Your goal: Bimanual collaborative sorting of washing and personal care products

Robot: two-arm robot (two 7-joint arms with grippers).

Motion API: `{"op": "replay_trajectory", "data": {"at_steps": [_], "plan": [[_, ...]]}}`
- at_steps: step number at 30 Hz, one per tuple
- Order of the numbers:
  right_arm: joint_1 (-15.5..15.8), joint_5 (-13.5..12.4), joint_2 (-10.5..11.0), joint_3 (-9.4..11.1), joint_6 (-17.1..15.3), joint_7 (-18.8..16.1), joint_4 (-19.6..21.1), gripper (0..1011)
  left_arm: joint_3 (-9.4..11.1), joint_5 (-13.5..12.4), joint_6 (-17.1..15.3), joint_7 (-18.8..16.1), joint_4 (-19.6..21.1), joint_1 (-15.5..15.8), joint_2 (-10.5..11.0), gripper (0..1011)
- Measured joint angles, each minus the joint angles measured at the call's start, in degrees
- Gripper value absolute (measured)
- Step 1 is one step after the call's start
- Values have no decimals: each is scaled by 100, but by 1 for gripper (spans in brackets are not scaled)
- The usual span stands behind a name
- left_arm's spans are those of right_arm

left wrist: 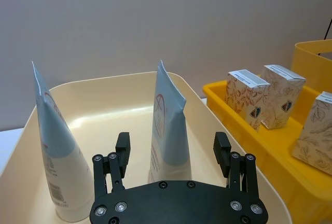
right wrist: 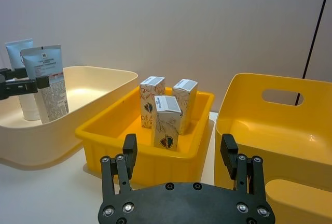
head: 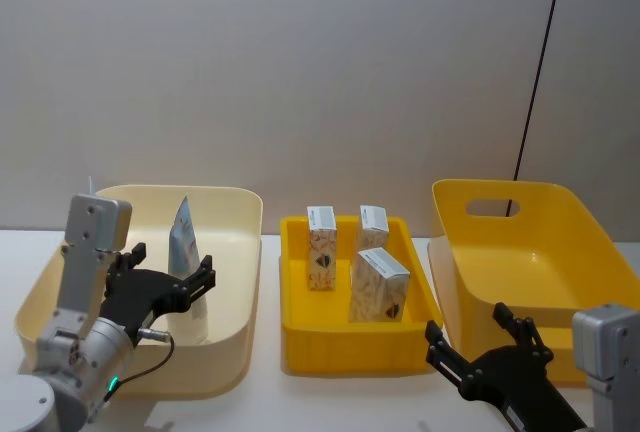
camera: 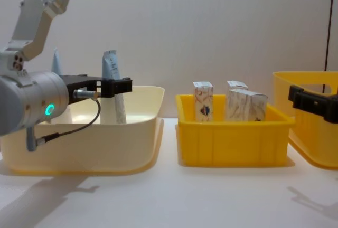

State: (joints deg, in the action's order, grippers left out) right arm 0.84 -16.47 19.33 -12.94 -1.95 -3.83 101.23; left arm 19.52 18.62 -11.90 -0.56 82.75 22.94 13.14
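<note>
Grey wall behind, white table in front. Head view: cream bin at 8 o'clock, small yellow tray near 6, large yellow bin at 4. Two squeeze tubes stand cap-down in the cream bin, the near tube toward the bin's middle and the far tube by its outer wall, well apart. Three cartons stand upright in the yellow tray. Left gripper reaches into the cream bin with fingers spread wide, one on each side of the near tube, with a gap on both sides. How deep the tube sits between them cannot be told. Right gripper sits low at 5 o'clock, just in front of the large yellow bin, also spread wide and holding nothing. The step in hand looks like a grasp on the near tube. To do it well, centre the tube between the fingers and close on the rounder lower body, not the thin crimped end, which would likely fold. Squeeze lightly, since the wall looks soft. Lift straight up to clear the bin rim without brushing the far tube.
</note>
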Motion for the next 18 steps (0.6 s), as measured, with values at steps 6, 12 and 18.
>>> {"op": "replay_trajectory", "data": {"at_steps": [6,12,18], "plan": [[0,0,0,0,0,0,0,1001,27,-53,7,52,-290,201,-88,1003],[0,0,0,0,0,0,0,1001,41,-81,24,78,-447,309,-135,1003],[0,0,0,0,0,0,0,1001,53,-104,40,97,-572,396,-172,928]]}}
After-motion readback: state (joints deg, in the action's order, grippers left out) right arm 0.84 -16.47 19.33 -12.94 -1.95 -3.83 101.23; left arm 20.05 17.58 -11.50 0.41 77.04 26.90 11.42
